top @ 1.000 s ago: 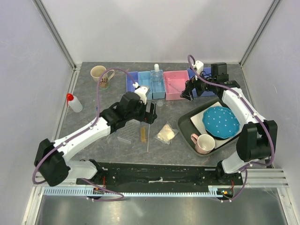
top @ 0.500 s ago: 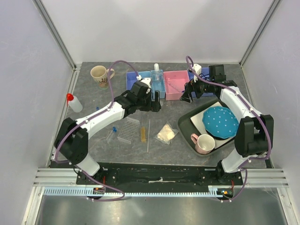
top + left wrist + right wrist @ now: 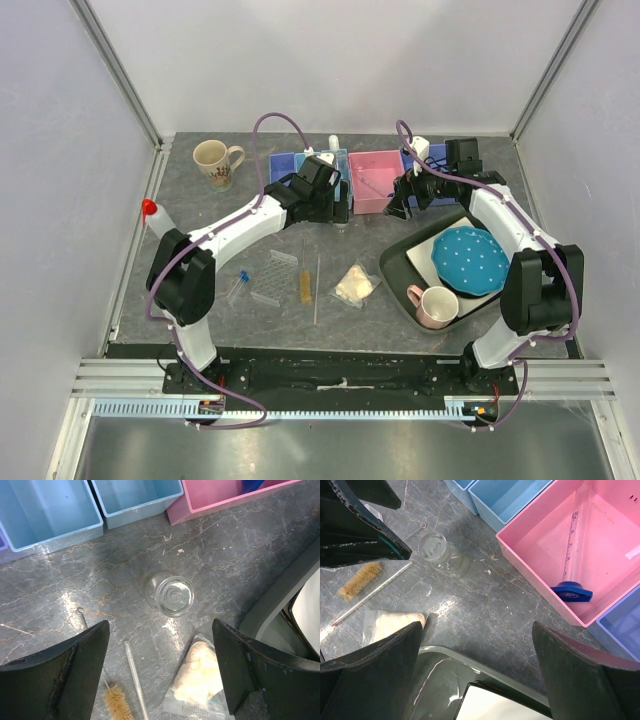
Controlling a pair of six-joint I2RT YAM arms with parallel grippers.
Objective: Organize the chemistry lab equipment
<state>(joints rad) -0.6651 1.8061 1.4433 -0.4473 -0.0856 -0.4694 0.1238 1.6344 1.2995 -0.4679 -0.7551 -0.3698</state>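
Two claws gape: left gripper (image 3: 160,645) hangs over the clear flask (image 3: 173,596) mid-frame, so descending and clamping seems next; right gripper (image 3: 477,640) waits.

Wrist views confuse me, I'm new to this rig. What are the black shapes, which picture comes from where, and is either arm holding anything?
The overhead picture looks down on the whole table. The other two come from cameras on the wrists, and the black shapes at the bottom are each gripper's own fingers; the one at the right wrist view's upper left is the left gripper. The left gripper hangs open over a clear glass flask. The right gripper is open near the pink bin. Neither holds anything. A brush, thin rod and bag lie nearby.
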